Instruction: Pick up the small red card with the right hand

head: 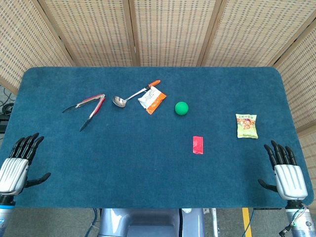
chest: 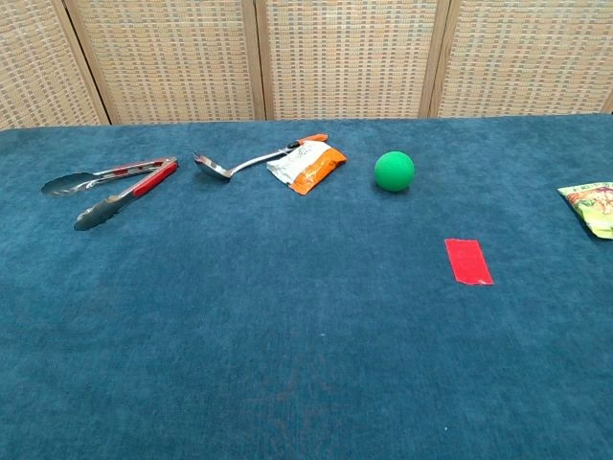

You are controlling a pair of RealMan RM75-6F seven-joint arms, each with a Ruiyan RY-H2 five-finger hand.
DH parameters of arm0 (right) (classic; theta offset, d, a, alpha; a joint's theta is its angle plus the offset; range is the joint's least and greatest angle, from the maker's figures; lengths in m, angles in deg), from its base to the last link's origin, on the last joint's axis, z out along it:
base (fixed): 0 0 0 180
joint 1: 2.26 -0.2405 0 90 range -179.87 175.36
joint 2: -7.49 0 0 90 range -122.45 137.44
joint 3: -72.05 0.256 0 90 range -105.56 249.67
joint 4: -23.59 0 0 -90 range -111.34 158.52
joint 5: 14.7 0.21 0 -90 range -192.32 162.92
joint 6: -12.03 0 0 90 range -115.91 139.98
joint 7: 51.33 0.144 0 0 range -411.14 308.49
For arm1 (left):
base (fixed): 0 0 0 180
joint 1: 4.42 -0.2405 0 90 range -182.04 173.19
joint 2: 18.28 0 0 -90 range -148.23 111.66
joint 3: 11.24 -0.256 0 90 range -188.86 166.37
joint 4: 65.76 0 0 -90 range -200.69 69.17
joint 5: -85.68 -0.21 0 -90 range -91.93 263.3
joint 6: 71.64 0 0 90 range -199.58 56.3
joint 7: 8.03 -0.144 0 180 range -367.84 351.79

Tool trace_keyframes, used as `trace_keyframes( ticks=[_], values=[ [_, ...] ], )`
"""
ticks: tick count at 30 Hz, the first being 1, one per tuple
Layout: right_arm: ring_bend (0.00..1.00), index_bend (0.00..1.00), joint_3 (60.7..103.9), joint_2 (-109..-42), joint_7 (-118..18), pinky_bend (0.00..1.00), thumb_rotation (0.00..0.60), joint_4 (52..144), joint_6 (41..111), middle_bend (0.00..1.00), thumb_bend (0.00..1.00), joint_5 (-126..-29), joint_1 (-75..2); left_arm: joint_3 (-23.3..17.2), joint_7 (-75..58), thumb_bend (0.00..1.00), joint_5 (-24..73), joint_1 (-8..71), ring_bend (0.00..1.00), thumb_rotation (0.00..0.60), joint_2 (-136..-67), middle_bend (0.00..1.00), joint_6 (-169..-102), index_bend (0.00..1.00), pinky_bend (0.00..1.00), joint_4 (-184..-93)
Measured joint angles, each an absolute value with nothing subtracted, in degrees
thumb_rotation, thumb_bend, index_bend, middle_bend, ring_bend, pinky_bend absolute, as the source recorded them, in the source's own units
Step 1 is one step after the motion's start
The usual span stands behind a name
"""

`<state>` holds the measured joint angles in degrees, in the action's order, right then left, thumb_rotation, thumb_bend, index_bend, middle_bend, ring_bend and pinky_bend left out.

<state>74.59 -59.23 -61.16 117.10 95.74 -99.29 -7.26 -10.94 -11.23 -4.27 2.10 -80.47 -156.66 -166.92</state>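
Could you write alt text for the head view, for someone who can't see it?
A small red card lies flat on a blue table, untouched, with the robot's right hand and left hand open at the near corners. Farther back lie tongs, a ladle, an orange packet, a green ball and a snack bag.

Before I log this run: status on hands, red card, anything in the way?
Left hand and right hand open, at near table corners. Red card flat, untouched. Path from right hand clear; snack bag off to the side.

Head overhead, chest low; shared table (head: 148, 163)
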Motion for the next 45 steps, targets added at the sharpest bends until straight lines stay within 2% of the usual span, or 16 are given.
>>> trace_keyframes(
  ticks=[34, 45],
  values=[
    [0.00, 0.00, 74.91, -60.28, -63.44, 0.00, 0.600, 117.66, 96.10, 0.00, 0.10, -100.03, -7.24, -10.35, -9.59, 0.18, -3.29, 2.14, 0.00, 0.600, -79.88, 0.00, -156.23, 0.00, 0.00, -166.79],
    [0.00, 0.00, 77.09, -65.99, -71.42, 0.00, 0.600, 121.53, 93.35, 0.00, 0.13, -99.64, -10.99, -10.26, -7.73, 0.18, -3.65, 1.87, 0.00, 0.600, -79.22, 0.00, -156.81, 0.00, 0.00, -166.79]
  ],
)
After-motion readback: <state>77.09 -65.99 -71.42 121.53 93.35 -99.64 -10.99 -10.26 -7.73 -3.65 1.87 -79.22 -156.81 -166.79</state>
